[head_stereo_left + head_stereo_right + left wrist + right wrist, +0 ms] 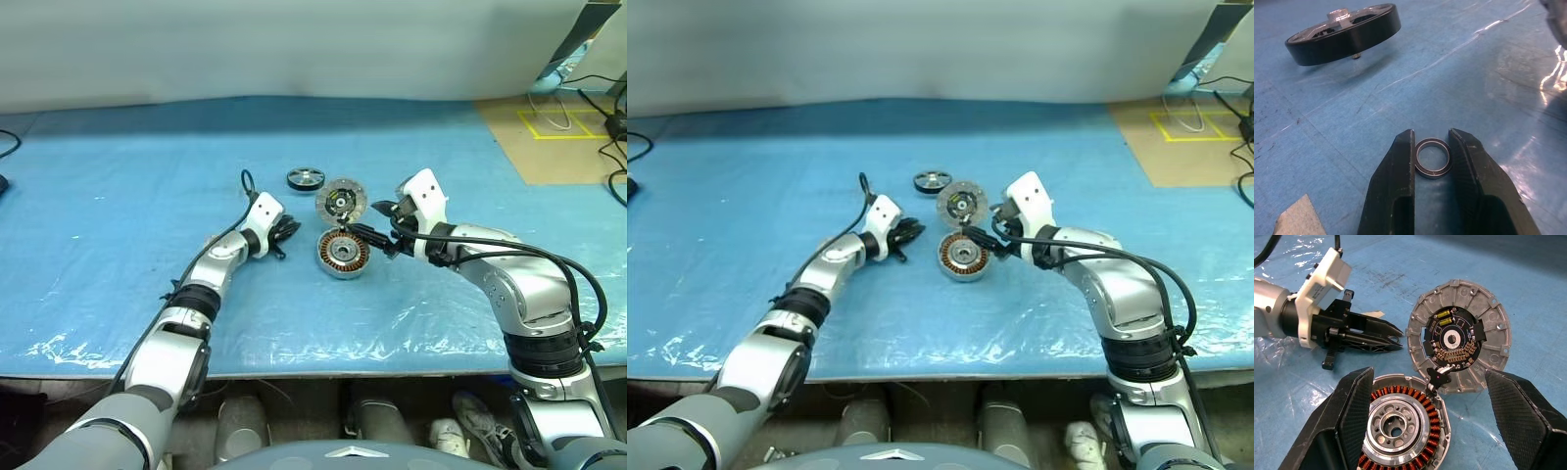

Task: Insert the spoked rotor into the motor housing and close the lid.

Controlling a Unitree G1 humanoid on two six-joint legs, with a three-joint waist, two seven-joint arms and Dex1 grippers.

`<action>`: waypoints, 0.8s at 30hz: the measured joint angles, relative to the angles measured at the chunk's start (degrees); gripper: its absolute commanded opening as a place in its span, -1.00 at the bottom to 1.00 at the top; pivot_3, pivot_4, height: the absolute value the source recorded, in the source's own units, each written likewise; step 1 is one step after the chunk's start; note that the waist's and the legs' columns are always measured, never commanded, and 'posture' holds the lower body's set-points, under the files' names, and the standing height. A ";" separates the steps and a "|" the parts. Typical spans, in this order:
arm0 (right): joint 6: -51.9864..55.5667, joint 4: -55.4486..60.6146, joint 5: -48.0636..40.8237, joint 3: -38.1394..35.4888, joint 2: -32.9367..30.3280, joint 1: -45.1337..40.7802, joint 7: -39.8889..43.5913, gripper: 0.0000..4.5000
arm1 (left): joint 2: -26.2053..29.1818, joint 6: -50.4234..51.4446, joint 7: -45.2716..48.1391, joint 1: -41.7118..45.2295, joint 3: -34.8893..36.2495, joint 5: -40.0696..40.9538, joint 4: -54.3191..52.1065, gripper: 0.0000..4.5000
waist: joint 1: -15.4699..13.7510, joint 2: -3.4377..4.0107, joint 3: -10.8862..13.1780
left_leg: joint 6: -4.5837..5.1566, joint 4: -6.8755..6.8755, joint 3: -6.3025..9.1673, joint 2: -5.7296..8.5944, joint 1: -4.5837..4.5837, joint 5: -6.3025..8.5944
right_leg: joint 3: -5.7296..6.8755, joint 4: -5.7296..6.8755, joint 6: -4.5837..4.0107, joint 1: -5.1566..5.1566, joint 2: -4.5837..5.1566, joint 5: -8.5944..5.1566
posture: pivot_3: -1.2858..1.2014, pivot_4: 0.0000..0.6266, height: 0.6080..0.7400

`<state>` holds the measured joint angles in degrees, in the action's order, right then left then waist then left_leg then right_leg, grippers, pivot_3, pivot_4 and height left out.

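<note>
My left end effector [1432, 147] pinches a small bearing ring [1433, 157] on the counter [118, 176]. Right end effector [1425, 396] open over housing [343, 253], steadying. Rotor [306, 178] far, lid [341, 203] between.

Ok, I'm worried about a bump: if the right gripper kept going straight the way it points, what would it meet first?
Probably the housing. The open right gripper aims down at the housing's rim, on the side next to the lid. Depth is unclear, so the lid's edge could come first.
</note>
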<state>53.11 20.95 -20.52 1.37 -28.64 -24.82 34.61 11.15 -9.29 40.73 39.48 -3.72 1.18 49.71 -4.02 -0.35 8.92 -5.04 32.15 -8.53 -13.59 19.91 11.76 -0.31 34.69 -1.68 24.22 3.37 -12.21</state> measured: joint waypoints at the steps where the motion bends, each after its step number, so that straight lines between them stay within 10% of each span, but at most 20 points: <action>1: -0.06 0.06 -0.21 -0.02 0.04 -0.06 0.04 0.70 | 0.02 -0.98 1.68 -1.50 0.42 1.22 -1.60 -0.70 | -0.03 0.00 0.00 | 0.00 -0.02 0.00 0.00 0.04 0.00 | 0.01 -0.02 0.00 0.03 0.00 0.00 | 0.03 -0.52 1.00; 14: -3.42 0.48 -0.90 -0.70 -4.44 3.48 0.64 0.70 | 3.82 5.10 17.56 -13.44 0.17 15.89 -34.48 -0.70 | -0.20 0.29 0.39 | -0.01 -0.04 -0.03 -0.06 0.13 0.01 | 0.09 -0.02 0.00 0.27 0.01 -0.03 | 0.03 -0.52 1.00; 24: -1.05 9.08 -7.35 -4.34 -8.77 10.95 4.15 0.70 | 0.25 8.22 17.82 -4.43 -9.61 9.13 -28.35 -0.70 | -0.31 0.34 0.44 | -0.01 -0.03 -0.04 -0.04 0.17 0.01 | -0.01 0.00 0.21 0.26 -0.05 0.09 | 0.03 -0.52 1.00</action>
<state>52.06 30.03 -27.88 -2.97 -37.41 -13.87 38.76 11.40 -1.07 58.55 35.05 -13.33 10.31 21.36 -4.33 -0.01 9.36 -5.05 32.11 -8.57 -13.64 20.08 11.77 -0.33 34.69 -1.46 24.48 3.32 -12.11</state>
